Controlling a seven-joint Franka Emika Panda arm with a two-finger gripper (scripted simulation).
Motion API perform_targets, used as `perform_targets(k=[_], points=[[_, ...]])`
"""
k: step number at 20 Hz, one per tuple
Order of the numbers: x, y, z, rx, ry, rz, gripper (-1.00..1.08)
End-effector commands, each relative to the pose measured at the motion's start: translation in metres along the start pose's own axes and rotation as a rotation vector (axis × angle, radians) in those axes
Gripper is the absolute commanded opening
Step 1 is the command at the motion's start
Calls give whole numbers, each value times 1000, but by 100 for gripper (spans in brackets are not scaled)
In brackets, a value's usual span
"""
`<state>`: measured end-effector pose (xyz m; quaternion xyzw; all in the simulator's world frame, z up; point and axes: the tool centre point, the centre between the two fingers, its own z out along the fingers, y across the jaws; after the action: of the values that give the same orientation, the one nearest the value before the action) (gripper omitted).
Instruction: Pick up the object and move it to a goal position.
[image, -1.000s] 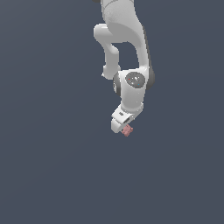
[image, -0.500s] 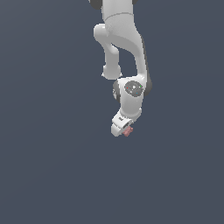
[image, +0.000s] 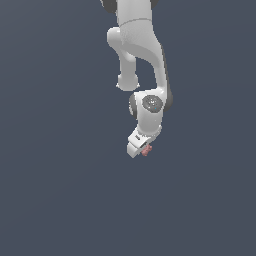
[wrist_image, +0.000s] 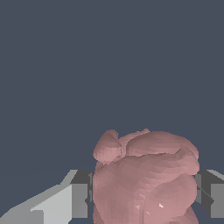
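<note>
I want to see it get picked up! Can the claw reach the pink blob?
Yes, it looks like it already has: the blob sits between the claw's fingers, one on each side, with nothing in the way.

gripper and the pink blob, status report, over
Gripper straddling the pink blob, fingers on both sides; full closure not confirmed. In the exterior view the blob sits at the gripper tip. Nothing else in view, path unobstructed.
</note>
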<state>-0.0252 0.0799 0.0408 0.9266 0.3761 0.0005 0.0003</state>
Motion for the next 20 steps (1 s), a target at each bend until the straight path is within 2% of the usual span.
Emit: perform_targets(k=[1,11,20], points=[[0,-1,1,1,-1,-1,-100],[-5,1,-8,0,0,0,-100],[-30,6,-50,-1,-1,-1,-100]])
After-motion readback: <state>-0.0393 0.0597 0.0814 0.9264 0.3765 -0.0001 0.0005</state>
